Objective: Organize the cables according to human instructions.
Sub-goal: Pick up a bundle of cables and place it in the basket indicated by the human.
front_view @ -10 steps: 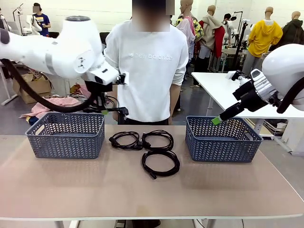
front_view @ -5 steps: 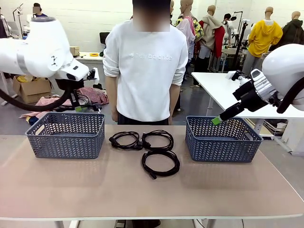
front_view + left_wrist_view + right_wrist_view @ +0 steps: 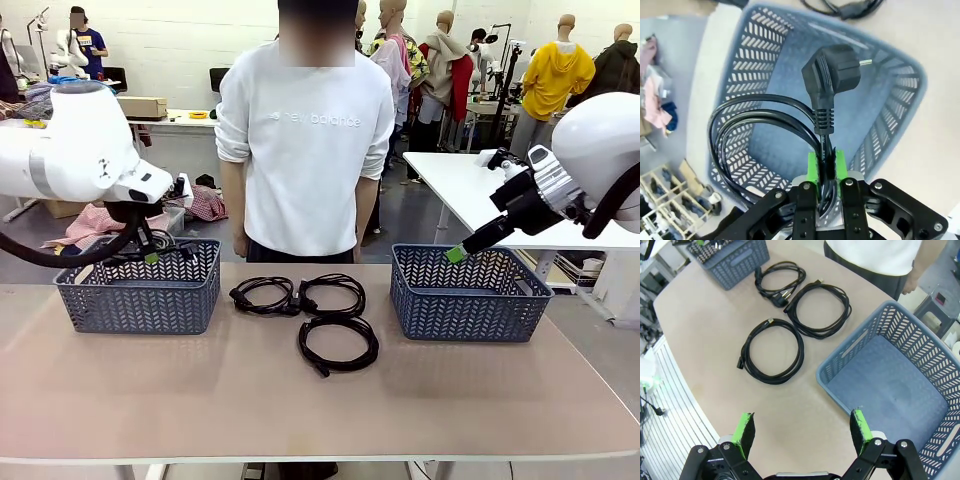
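Hovering over a basket (image 3: 138, 300) on the tan table (image 3: 200, 390), left fingers (image 3: 812, 167) clamp a cable (image 3: 832, 75); right fingers (image 3: 745, 429) apart.

Cables, thin, black: four.

1. held cord (image 3: 830, 80): pinched between the green pads of the left gripper (image 3: 824, 162), over the open blue basket (image 3: 140, 300). The angled plug stands at 12 o'clock of the pads and the loose loops bulge toward 9 o'clock.
2. left coil (image 3: 263, 294): flat on the table, round, plug end toward 3 o'clock.
3. right coil (image 3: 333, 292): flat, at 3 o'clock of the left coil, meeting it at the plugs.
4. near coil (image 3: 338, 343): flat, round, just beside the right coil at its 6 o'clock.
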You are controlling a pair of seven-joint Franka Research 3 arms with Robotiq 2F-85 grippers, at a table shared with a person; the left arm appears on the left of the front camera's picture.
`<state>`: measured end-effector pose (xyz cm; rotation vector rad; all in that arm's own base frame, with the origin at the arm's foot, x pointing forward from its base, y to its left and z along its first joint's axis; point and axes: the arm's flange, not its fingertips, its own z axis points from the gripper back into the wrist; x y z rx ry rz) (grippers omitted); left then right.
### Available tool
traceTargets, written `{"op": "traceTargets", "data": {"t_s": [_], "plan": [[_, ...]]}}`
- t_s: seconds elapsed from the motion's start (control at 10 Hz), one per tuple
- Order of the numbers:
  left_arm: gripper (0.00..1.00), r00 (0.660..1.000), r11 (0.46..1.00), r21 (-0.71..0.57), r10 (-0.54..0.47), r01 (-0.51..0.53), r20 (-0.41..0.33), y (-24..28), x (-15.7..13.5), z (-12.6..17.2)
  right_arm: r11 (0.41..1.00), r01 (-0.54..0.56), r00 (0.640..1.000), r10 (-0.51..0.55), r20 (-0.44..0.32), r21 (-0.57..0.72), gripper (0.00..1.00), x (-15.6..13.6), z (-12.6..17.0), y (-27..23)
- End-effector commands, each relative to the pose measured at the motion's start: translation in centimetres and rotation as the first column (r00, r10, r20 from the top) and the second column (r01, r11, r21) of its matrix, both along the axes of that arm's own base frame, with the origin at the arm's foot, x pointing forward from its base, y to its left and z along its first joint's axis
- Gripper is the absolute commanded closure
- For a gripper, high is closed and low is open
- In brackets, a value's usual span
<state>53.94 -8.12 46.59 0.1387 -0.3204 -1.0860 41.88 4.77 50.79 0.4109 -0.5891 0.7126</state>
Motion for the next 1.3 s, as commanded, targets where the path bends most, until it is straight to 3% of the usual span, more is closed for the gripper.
{"op": "traceTargets", "data": {"t_s": [0.0,0.4,0.5,0.6,0.7,0.8,0.9,1.0,1.1,1.2], "plan": [[1.00,0.999,0.998,-0.032,0.046,-0.045,0.024,0.7,0.3,-0.8,1.000,-0.009,1.000,0.009,0.007,0.022,0.00,0.2,0.0,0.0],[1.00,0.999,0.998,-0.037,0.053,-0.052,0.009,1.0,0.9,-2.2,1.000,-0.009,1.000,0.009,0.007,0.022,0.00,0.2,0.0,0.0],[0.66,0.999,0.998,-0.036,0.045,-0.045,-0.005,0.9,0.8,-2.2,1.000,-0.009,1.000,0.009,0.007,0.022,0.00,0.2,0.0,0.0],[0.66,0.998,0.998,-0.033,0.057,-0.057,-0.001,1.0,0.9,-2.0,1.000,-0.009,1.000,0.009,0.007,0.022,0.00,0.2,0.0,0.0],[0.46,0.998,0.998,-0.033,0.060,-0.060,0.002,1.1,0.9,-2.0,1.000,-0.009,1.000,0.009,0.007,0.022,0.00,0.2,0.0,0.0],[0.62,0.998,0.998,-0.029,0.061,-0.061,-0.003,1.2,0.9,-1.8,1.000,-0.009,1.000,0.009,0.007,0.022,0.00,0.2,0.0,0.0],[0.27,0.998,0.997,-0.031,0.065,-0.065,-0.019,1.2,0.9,-1.6,1.000,-0.009,1.000,0.009,0.007,0.022,0.00,0.2,0.0,0.0],[0.43,0.997,0.997,-0.031,0.067,-0.068,-0.042,1.3,0.9,-1.4,1.000,-0.009,1.000,0.009,0.007,0.022,0.00,0.2,0.0,0.0],[0.08,0.995,0.996,-0.029,0.077,-0.079,-0.060,1.4,0.9,-1.2,1.000,-0.009,1.000,0.009,0.007,0.022,0.00,0.2,0.0,0.0],[0.23,0.994,0.996,-0.031,0.078,-0.080,-0.070,1.4,0.9,-1.2,1.000,-0.009,1.000,0.009,0.007,0.022,0.00,0.2,0.0,0.0]]}}
